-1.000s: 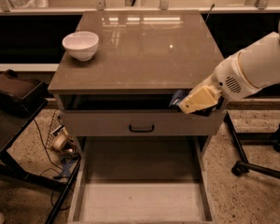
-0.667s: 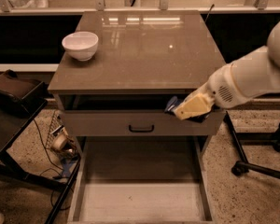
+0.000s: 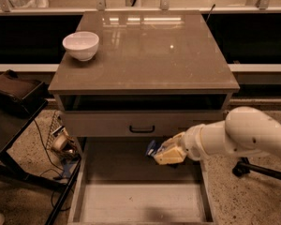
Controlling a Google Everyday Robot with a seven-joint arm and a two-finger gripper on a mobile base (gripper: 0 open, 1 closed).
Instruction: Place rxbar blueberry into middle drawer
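while the pale two-finger gripper (image 3: 159,154) pinches the small dark blue rxbar blueberry (image 3: 151,147) over the wide grey middle drawer (image 3: 131,203) near its back edge, carrying looks nearly done; next it should lower and let go.

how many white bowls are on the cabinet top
1: a round white bowl at the far left corner of the glossy brown cabinet top. No others show. The gripper is lower, over the open grey drawer tray, gripping the dark blue snack bar.
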